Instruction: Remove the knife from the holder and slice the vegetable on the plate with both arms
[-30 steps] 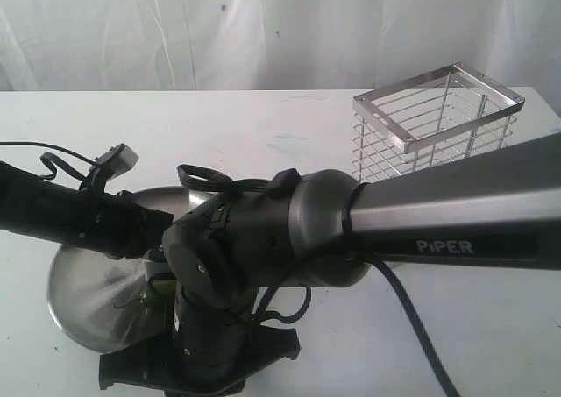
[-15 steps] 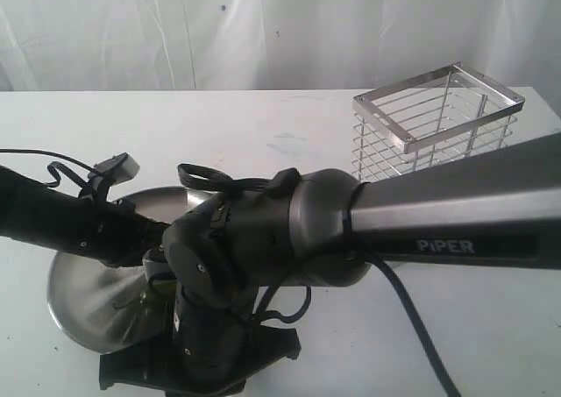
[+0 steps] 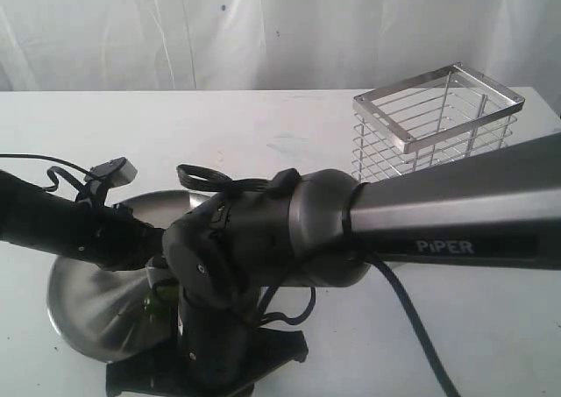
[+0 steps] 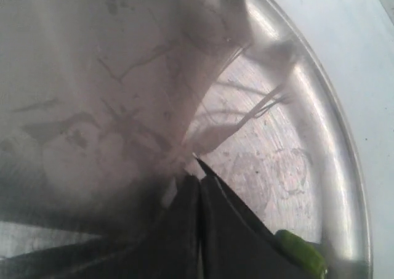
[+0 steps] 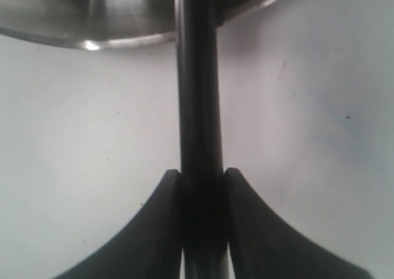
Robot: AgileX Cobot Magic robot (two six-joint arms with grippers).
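The steel plate (image 3: 83, 314) lies at the front left of the white table. A bit of the green vegetable (image 3: 156, 306) shows at the plate's right edge, between the two arms. In the left wrist view my left gripper (image 4: 198, 177) is shut just above the plate (image 4: 335, 131), its jaws pressed together, with the vegetable (image 4: 303, 254) lying against the outside of one finger. My right gripper (image 5: 202, 175) is shut on the knife (image 5: 199, 100) by its black handle, which reaches over the plate's rim (image 5: 111, 42); the blade is hidden. The chrome wire holder (image 3: 436, 121) stands at the back right.
The right arm's big grey link marked PiPER (image 3: 438, 217) crosses the front of the exterior view. Black cables (image 3: 206, 180) loop over the plate's far side. A white curtain hangs behind the table.
The left arm has sunk lower and pulled a little toward the front. The plate has slid toward the front edge with it. The right arm's wrist shifted slightly down.
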